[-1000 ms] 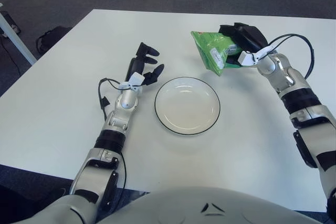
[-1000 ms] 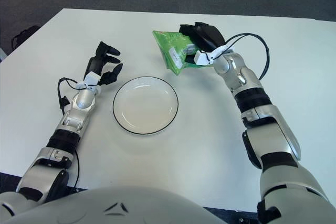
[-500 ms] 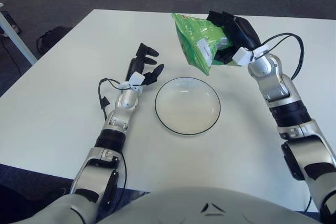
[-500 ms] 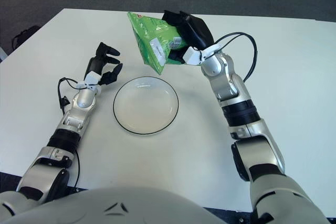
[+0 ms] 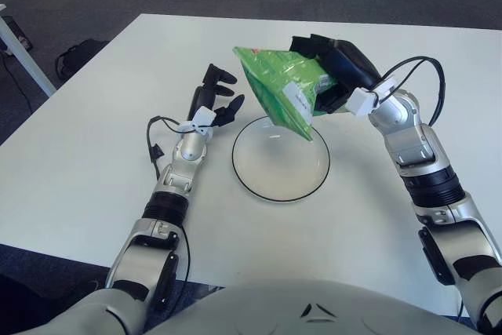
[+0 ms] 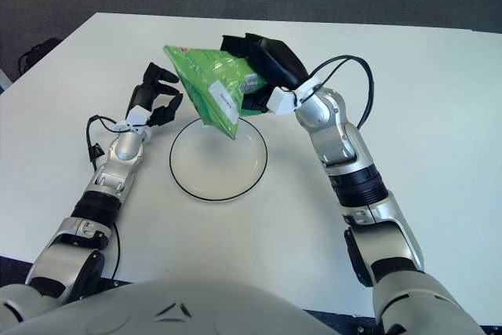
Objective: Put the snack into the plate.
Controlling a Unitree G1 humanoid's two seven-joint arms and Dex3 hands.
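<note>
**Nearly over the plate: snack held aloft at the far rim**

Right now the right hand (image 5: 339,68) has its fingers clamped on the upper end of the green snack bag (image 5: 282,92), which hangs clear of the table (image 5: 94,154). The bag's long axis slants down and towards the robot's left, and its lowest corner shows over the far part of the plate (image 5: 280,186), apparently not touching it. So the bag lies down and to the left of the hand that holds it, and the plate's open middle lies nearer the robot than the bag's low corner.

By my judgement, the coming move is a short lowering towards the near side, then a release.

Around the plate the table is bare towards its near and right edges. The left hand (image 5: 214,100) shows just beside the plate's left rim, fingers loosely spread and holding nothing; it is the closest thing to the bag's path.
</note>
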